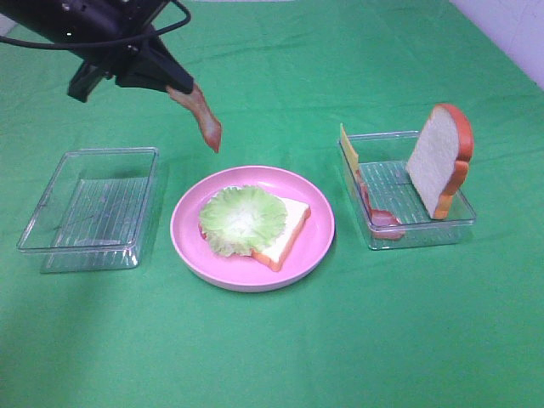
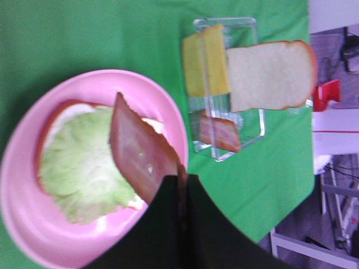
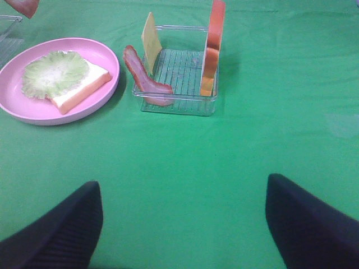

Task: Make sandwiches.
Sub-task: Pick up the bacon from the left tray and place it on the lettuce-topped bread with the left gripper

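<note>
A bread slice (image 1: 287,231) topped with a pale green lettuce leaf (image 1: 243,219) lies on the round pink plate (image 1: 197,242). My left gripper (image 1: 172,87) is shut on a reddish-brown bacon strip (image 1: 205,122) that hangs above the plate's back left; in the left wrist view the strip (image 2: 137,154) hangs over the lettuce (image 2: 78,168). The right tray (image 1: 459,223) holds an upright bread slice (image 1: 438,160), a yellow cheese slice (image 1: 348,149) and another bacon strip (image 1: 374,208). My right gripper (image 3: 182,221) is open, high over bare cloth in front of the tray (image 3: 178,106).
An empty clear tray (image 1: 89,208) stands left of the plate. Green cloth (image 1: 272,357) covers the whole table. The table's far right edge and a white frame show in the left wrist view (image 2: 303,246).
</note>
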Robot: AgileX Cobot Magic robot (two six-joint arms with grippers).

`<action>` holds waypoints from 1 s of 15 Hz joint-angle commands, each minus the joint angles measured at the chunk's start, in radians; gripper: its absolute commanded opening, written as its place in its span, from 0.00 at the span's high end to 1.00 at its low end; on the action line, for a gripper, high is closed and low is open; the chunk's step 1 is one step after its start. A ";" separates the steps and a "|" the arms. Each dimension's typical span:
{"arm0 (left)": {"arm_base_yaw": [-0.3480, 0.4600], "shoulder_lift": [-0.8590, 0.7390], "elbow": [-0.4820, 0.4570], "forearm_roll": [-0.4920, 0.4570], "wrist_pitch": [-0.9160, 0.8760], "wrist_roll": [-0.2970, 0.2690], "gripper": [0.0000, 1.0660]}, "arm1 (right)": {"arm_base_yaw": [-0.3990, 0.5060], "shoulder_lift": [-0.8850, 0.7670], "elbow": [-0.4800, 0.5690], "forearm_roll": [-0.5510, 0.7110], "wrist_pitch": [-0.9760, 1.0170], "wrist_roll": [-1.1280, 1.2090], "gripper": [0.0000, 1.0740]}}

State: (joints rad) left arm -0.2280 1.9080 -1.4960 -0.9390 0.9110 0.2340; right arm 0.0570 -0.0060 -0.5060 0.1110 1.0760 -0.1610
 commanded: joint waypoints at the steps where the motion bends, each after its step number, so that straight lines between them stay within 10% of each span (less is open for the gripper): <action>1: -0.057 0.047 -0.004 -0.131 -0.009 0.086 1.00 | 0.001 -0.007 0.001 0.003 -0.011 -0.001 0.29; 9: -0.161 0.199 -0.004 -0.052 -0.048 0.127 1.00 | 0.001 -0.007 0.001 0.003 -0.011 -0.001 0.29; 15: -0.162 0.200 -0.004 0.200 -0.112 -0.013 0.97 | 0.001 -0.007 0.001 0.003 -0.011 -0.001 0.29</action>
State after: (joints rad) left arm -0.3900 2.1050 -1.4970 -0.7410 0.8000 0.2320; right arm 0.0570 -0.0060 -0.5060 0.1110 1.0760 -0.1610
